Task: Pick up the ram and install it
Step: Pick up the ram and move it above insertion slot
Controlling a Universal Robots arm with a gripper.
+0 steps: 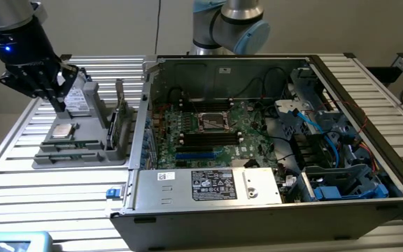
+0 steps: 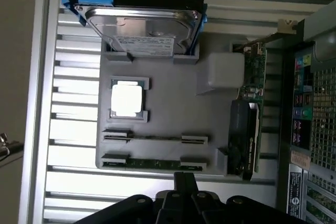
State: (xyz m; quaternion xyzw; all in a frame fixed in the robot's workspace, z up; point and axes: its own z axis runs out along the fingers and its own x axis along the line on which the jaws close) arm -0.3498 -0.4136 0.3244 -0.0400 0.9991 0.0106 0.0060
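Hangs over grey parts tray (image 1: pixel 82 160) with gripper (image 1: pixel 50 95) shut, grasping nothing.
Shows ram (image 2: pixel 155 164) upright on its long edge in the tray's end slot, ends held in grey clips; hard drive (image 2: pixel 142 24) label and case sticker (image 1: pixel 213 185) print unreadable.

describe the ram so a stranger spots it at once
Find the grey tray beside the open computer case. At its end opposite the hard drive, past the silver processor, the ram is the long thin green stick in the outermost slot. Another green board, the expansion card, is taller and stands along the tray's case side.
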